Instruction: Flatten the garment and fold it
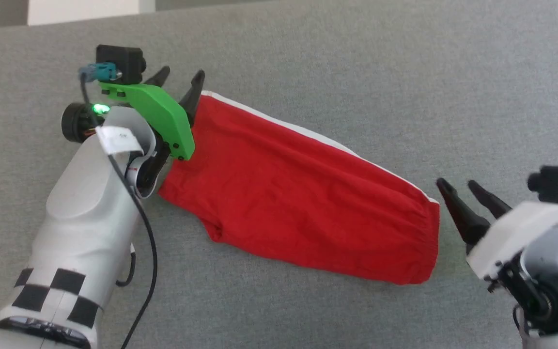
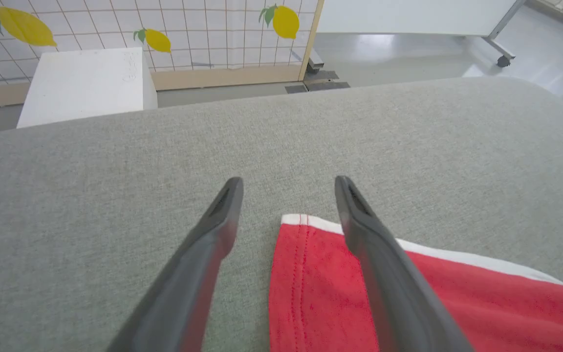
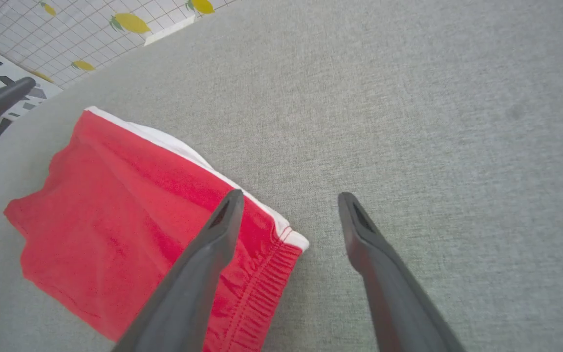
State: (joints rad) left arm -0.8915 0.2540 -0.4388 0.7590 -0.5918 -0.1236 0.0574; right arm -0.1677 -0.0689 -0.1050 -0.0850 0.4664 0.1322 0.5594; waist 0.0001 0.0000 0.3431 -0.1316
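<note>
The red garment [image 1: 303, 194] lies folded lengthwise on the grey table [image 1: 356, 72], a white band along its far edge and a gathered waistband at its right end. My left gripper [image 1: 182, 77] stands open at the garment's far left corner [image 2: 311, 274], one finger over the cloth and nothing between the fingers. My right gripper [image 1: 459, 186] is open just off the garment's right end [image 3: 140, 220], its fingers apart above the waistband corner, holding nothing.
The grey cloth-covered table surface [image 2: 408, 137] extends all around the garment. Beyond its far edge stand a white box [image 2: 83, 83] and a tiled wall with lemon prints [image 2: 213, 29]. A black cable [image 1: 148, 242] hangs along my left forearm.
</note>
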